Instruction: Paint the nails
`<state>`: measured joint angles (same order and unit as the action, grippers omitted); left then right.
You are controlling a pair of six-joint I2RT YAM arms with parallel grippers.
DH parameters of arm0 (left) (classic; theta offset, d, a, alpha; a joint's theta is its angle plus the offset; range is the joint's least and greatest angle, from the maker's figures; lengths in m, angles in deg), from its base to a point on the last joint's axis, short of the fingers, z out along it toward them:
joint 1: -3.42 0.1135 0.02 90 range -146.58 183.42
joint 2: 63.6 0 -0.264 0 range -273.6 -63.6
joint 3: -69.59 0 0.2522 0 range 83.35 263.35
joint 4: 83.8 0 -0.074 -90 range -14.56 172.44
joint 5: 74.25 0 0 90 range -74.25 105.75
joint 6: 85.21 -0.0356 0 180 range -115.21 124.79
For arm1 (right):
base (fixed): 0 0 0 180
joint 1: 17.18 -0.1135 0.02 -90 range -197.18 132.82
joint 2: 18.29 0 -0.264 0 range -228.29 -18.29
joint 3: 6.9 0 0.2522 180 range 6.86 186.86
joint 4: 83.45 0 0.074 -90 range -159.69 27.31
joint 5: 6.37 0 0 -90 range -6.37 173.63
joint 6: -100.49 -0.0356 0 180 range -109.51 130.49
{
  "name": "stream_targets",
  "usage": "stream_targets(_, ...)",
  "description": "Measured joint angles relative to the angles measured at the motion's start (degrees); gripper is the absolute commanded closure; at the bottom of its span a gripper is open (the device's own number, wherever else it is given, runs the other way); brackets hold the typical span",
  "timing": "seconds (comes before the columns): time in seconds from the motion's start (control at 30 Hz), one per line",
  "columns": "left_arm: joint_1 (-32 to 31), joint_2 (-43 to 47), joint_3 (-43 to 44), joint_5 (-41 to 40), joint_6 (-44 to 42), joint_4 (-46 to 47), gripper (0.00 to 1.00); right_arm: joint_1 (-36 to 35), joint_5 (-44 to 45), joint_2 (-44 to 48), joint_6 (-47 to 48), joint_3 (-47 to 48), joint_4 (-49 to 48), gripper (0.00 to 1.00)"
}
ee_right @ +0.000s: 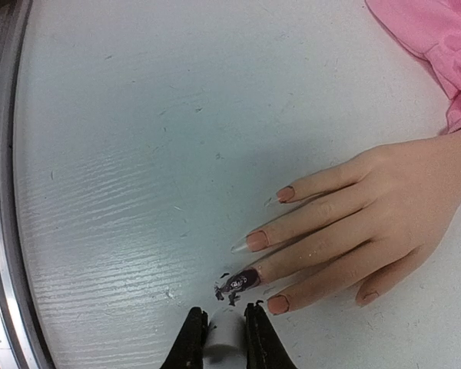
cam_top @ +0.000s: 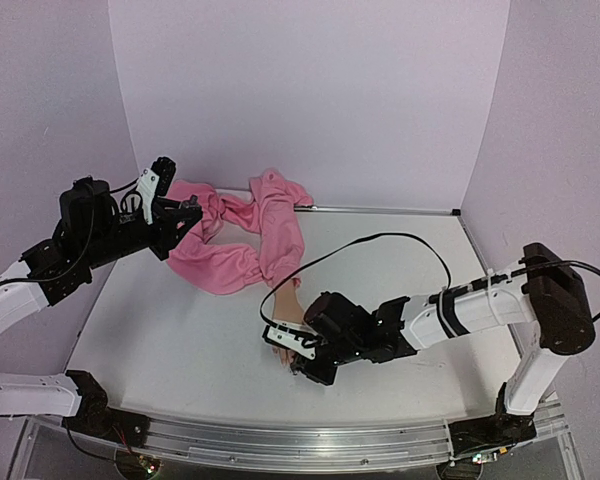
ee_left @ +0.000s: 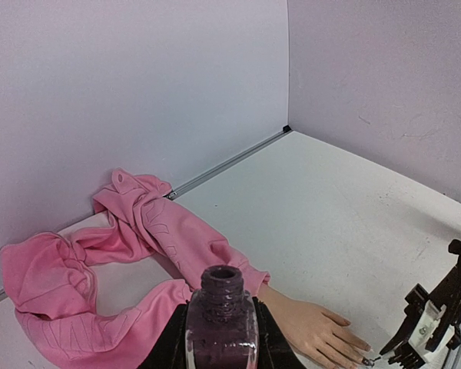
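The pale mannequin hand (ee_right: 384,200) lies palm down on the white table, fingers towards my right gripper (ee_right: 225,332). That gripper is shut on a white brush cap (ee_right: 227,342), whose dark tip rests at the middle finger's nail (ee_right: 243,280), which is coated dark purple with smears beside it. The other nails (ee_right: 257,241) are skin-toned. Raised at the far left, my left gripper (ee_left: 221,342) is shut on an uncapped bottle of purple polish (ee_left: 221,319). The top view shows the hand (cam_top: 283,332) just left of the right gripper (cam_top: 302,365).
A pink cloth (cam_top: 245,235) lies bunched at the back left, its sleeve running to the mannequin's wrist. A black cable (cam_top: 380,240) arcs over the table above the right arm. A metal rail (cam_top: 280,440) edges the near side. Purple walls enclose the table.
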<state>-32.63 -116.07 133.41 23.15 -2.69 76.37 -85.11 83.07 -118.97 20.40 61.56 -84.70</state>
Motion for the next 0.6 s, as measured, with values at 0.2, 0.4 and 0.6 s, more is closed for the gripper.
stream_targets(0.2,0.0,0.0,0.0,0.0,0.0,0.0,1.0,0.0,0.4,0.0,0.4,0.0,-0.4,1.0)
stream_targets(0.4,0.0,0.0,0.0,0.0,0.0,0.0,1.0,0.0,1.3,0.0,0.6,0.1,-0.5,1.0)
stream_targets(0.6,0.0,0.0,0.0,0.0,0.0,0.0,1.0,0.0,1.2,-0.5,0.8,0.7,-1.1,1.0)
